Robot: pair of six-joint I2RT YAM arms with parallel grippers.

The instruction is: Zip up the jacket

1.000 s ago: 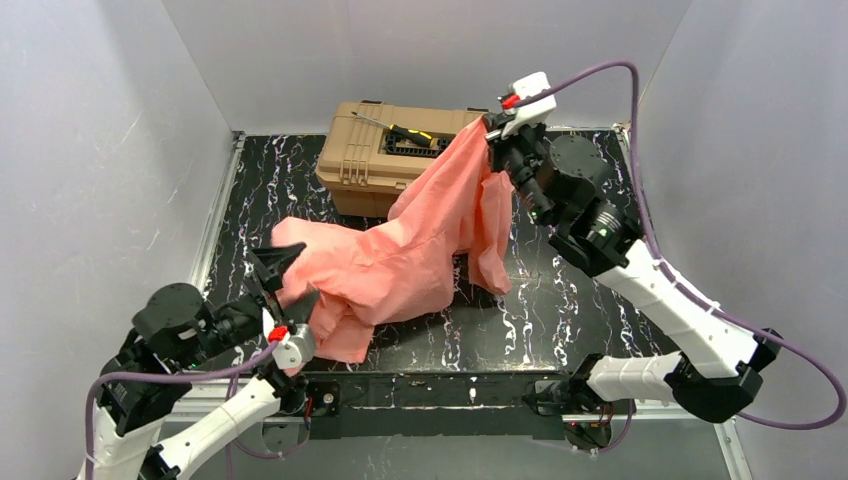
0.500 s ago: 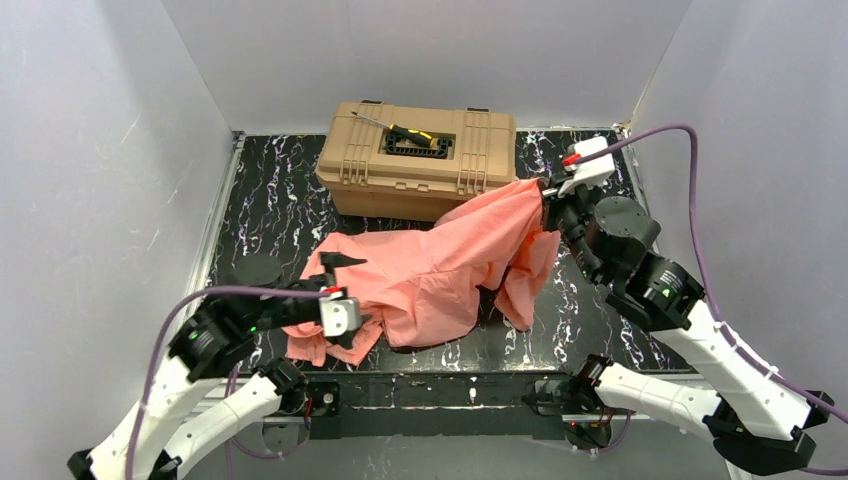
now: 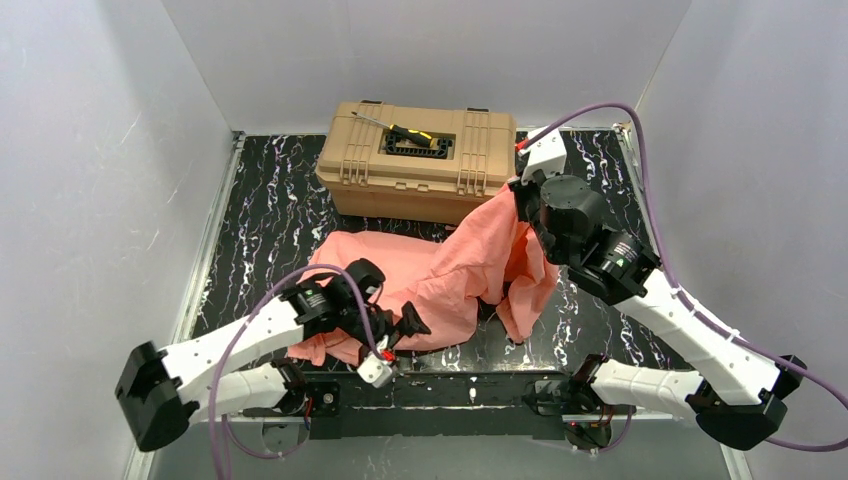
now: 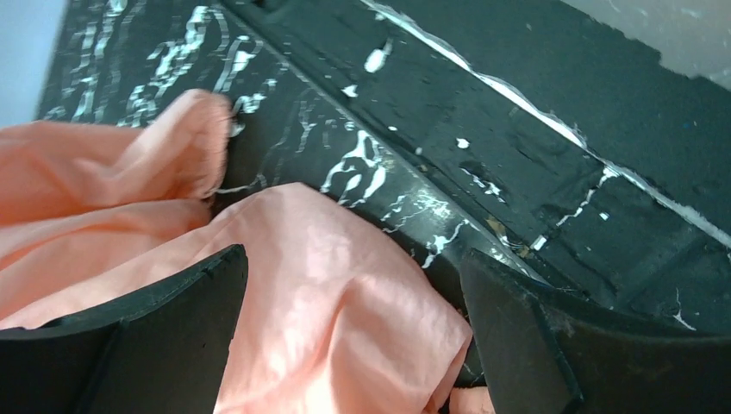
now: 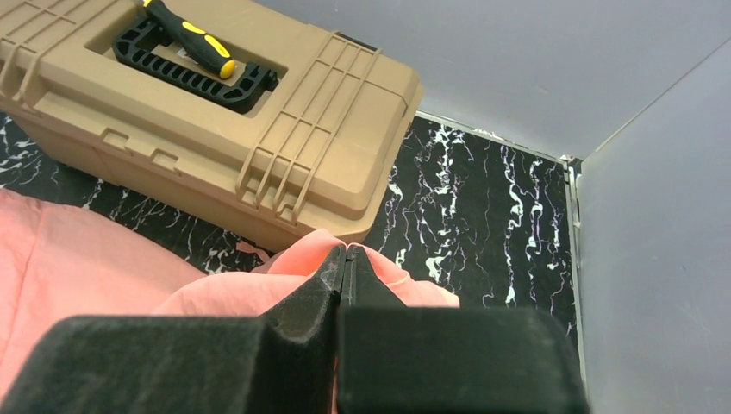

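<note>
The salmon-pink jacket [image 3: 430, 275] lies crumpled on the black marbled table [image 3: 270, 210] in front of the toolbox. One corner of it is lifted at the right. My right gripper [image 3: 517, 192] is shut on that raised fold, and its wrist view shows the fabric [image 5: 284, 276] pinched at the fingertips [image 5: 346, 257]. My left gripper [image 3: 400, 332] hovers open over the jacket's near edge. In its wrist view a pink fold [image 4: 328, 302] lies between the wide-apart fingers [image 4: 138, 336] without being clamped. No zipper shows in any view.
A tan toolbox [image 3: 420, 165] stands at the back with a black-and-yellow screwdriver [image 3: 405, 131] on its lid. In the right wrist view the toolbox [image 5: 284, 147] sits just beyond the held fold. White walls enclose the table on three sides. The table's front rail [image 4: 517, 147] runs close to my left gripper.
My left arm swung from the jacket's left side to its near edge and its jaws widened. My right gripper came down from beside the toolbox, lowering the held fabric.
</note>
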